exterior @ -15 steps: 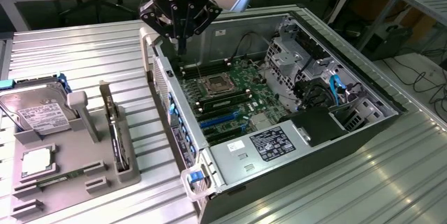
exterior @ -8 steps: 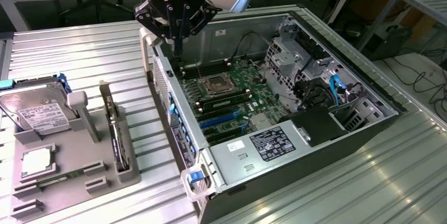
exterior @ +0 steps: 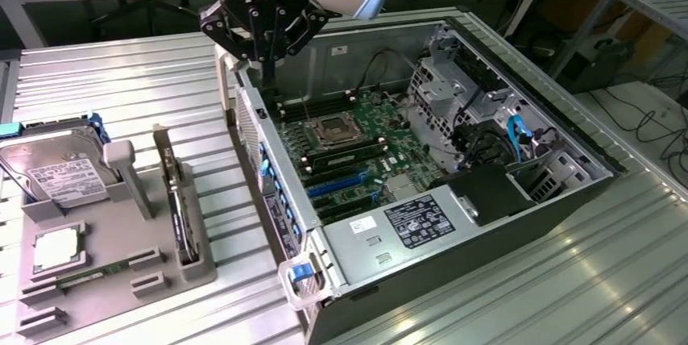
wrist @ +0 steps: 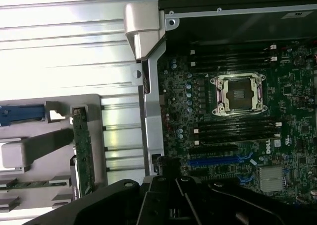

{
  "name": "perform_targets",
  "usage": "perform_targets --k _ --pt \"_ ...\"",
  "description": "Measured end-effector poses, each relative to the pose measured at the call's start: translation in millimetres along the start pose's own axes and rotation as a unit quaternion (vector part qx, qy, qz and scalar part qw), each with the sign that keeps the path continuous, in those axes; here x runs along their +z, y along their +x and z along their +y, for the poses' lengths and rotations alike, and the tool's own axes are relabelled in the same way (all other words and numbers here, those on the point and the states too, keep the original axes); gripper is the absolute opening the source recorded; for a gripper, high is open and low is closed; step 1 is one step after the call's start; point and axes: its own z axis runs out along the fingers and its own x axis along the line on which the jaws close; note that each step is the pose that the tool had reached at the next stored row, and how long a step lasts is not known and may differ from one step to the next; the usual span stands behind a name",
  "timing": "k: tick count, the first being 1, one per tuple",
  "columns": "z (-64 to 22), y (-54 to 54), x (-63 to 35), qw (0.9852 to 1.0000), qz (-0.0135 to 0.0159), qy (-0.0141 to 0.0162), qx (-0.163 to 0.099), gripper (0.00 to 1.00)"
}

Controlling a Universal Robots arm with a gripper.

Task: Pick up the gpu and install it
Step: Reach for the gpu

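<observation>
The gpu (exterior: 179, 200) stands on edge in a slot of the grey holder tray (exterior: 129, 268), on the exterior view's left of the open computer case (exterior: 452, 280). In the wrist view the gpu (wrist: 83, 153) appears edge-on as a thin green strip. My gripper (exterior: 266, 67) hangs shut and empty over the far end of the case's left wall, above and behind the gpu and apart from it. In the wrist view the gripper (wrist: 171, 185) sits dark over the case wall beside the motherboard (wrist: 292, 86).
A silver hard drive (exterior: 60, 172) and a small square CPU chip (exterior: 54, 248) also rest in the holder tray. Inside the case are an empty CPU socket (exterior: 328, 131), blue expansion slots (exterior: 338, 184), drive cages and cables (exterior: 516, 139). The ribbed metal table (exterior: 129, 87) surrounds both.
</observation>
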Motion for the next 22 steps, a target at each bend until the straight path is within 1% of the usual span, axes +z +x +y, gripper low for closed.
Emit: perform_targets --k 12,22 --pt "-1.0 9.6 -0.2 1.0000 0.0000 0.0000 0.000 0.11" --pt "-2.2 21.6 -0.6 1.0000 0.0000 0.0000 0.000 0.11"
